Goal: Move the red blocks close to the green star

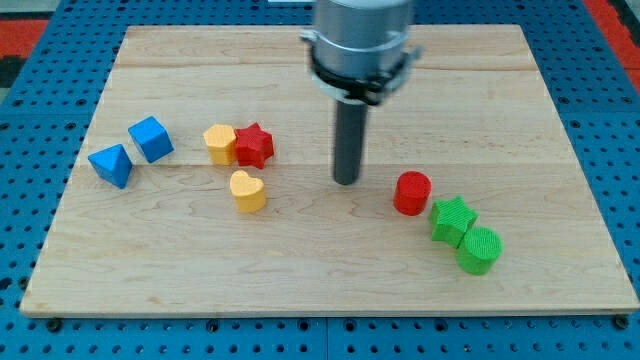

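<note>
The green star (pixel 452 219) lies at the view's lower right. A red cylinder (pixel 411 192) stands just to its upper left, nearly touching it. A red star (pixel 254 145) lies left of centre, touching a yellow hexagon block (pixel 219 143). My tip (pixel 347 181) rests on the board between the two red blocks, a little left of the red cylinder and well right of the red star, touching neither.
A green cylinder (pixel 479 249) touches the green star's lower right. A yellow heart (pixel 247 190) lies below the red star. A blue cube (pixel 150 138) and a blue triangular block (pixel 111 164) sit at the left. The wooden board (pixel 330 285) rests on a blue pegboard.
</note>
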Robot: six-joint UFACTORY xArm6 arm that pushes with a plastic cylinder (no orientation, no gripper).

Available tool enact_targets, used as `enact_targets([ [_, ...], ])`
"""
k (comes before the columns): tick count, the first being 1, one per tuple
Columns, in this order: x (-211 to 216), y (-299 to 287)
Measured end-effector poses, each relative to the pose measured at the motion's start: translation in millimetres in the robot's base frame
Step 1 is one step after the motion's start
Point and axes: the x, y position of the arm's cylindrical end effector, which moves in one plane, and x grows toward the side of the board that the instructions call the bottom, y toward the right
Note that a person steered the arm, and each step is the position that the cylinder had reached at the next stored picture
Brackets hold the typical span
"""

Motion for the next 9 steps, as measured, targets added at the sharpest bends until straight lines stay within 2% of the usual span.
enact_targets([
  [1,-20,-64],
  [3,-106,-72],
  [4,-126,-116],
  [6,-54,-138],
  [7,-43,-63],
  [8,-67,-81],
  [9,-73,-79],
])
